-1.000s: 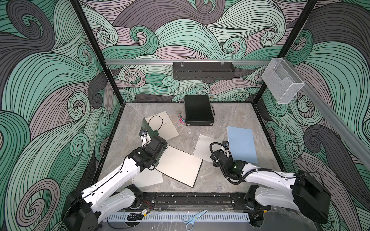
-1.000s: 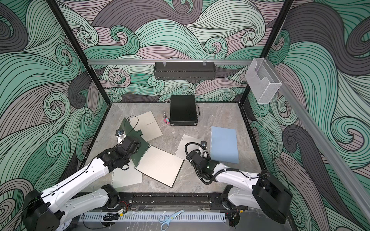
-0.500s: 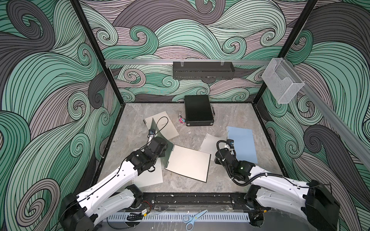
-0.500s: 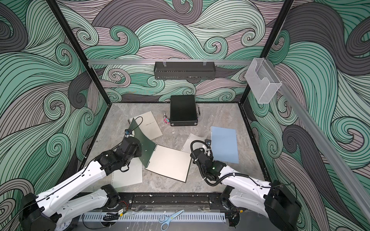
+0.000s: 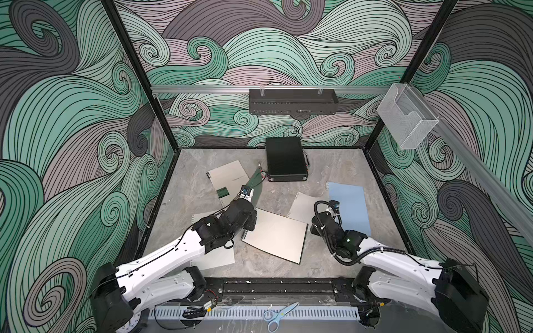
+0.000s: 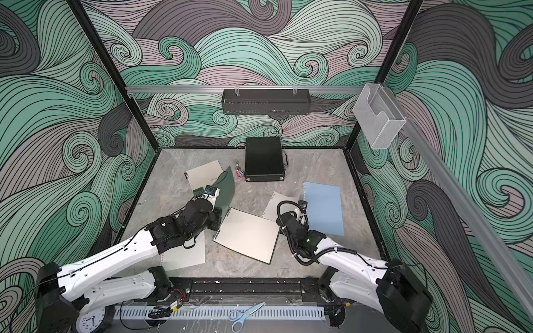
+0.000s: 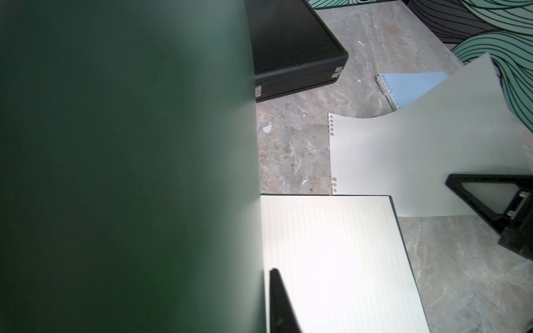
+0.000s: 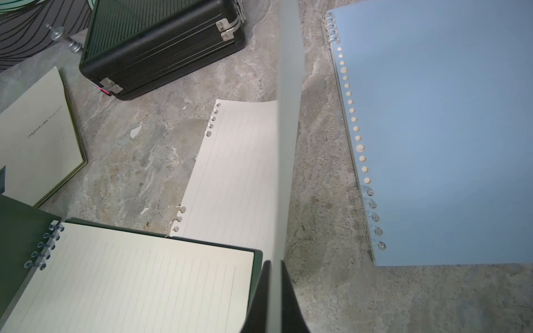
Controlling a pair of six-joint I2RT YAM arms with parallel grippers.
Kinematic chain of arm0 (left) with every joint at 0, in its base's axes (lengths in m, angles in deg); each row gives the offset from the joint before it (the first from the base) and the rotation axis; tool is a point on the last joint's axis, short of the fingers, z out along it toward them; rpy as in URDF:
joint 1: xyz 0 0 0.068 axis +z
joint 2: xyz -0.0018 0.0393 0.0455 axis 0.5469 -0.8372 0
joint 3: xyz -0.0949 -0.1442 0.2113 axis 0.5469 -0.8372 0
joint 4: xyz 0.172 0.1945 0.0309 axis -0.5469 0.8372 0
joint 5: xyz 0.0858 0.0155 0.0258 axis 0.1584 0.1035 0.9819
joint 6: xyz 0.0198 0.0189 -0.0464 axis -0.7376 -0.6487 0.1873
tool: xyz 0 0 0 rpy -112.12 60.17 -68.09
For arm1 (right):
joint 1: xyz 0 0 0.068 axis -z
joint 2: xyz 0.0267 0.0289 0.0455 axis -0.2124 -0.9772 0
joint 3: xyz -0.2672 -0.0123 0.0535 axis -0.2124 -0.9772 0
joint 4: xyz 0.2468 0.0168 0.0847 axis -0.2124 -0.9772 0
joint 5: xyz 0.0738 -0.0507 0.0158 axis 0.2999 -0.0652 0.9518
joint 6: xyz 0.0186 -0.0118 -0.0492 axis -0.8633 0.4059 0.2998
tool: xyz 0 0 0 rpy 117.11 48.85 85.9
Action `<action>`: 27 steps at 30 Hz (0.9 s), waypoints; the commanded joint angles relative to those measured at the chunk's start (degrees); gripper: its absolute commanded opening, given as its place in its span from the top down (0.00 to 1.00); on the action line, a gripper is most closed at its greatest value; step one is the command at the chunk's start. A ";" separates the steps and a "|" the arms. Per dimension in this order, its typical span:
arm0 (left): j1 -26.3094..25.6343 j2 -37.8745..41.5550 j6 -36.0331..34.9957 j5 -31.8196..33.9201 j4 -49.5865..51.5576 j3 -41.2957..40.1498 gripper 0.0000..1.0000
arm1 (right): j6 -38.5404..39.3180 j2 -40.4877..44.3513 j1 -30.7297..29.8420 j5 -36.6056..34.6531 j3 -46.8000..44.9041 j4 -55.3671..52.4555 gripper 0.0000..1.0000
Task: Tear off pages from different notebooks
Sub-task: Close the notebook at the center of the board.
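The dark green notebook lies open in the middle with a lined page up. Its green cover stands raised against my left gripper. One finger shows beside the cover's edge; the other is hidden behind it. My right gripper is shut on a loose punched page, which lies right of the open notebook in both top views. A second page lies under my left arm. The beige notebook is at the back left. The light blue notebook is at the right.
A black hard case stands at the back centre, with a small metal piece beside it. Blue scissors lie on the front rail. A wire basket hangs on the right wall and a black shelf on the back wall.
My left arm has swung the green cover up and to the right, and the open notebook has slid right and turned. My right gripper has stayed almost still with its page.
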 commanded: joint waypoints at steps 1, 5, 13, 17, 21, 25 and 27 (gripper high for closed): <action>-2.07 -2.35 -2.42 -2.71 -3.68 2.49 0.61 | -1.50 0.78 0.47 -0.92 -0.71 -0.73 1.00; -4.89 -4.36 -3.28 -3.69 -7.17 1.89 0.33 | -0.55 2.37 1.62 -1.69 -0.17 -2.43 1.00; -9.68 -2.97 -5.39 -10.14 -13.19 -0.27 0.09 | 0.84 7.85 4.06 -2.64 0.10 -5.92 1.00; -11.70 -1.39 -7.10 -16.52 -18.50 -3.09 0.05 | -0.02 9.78 4.82 -2.04 -1.22 -6.35 1.00; -14.02 -0.67 -5.17 -13.18 -17.25 -3.41 0.05 | -0.45 14.00 5.25 -3.10 -2.33 -9.01 1.00; -14.84 -0.31 6.13 -2.06 -14.89 -5.51 0.05 | 2.69 18.31 5.67 -5.01 -0.46 -13.64 1.00; -14.85 -0.95 15.85 5.70 -8.49 -5.51 0.05 | 3.76 20.36 5.70 -4.86 0.33 -14.67 1.00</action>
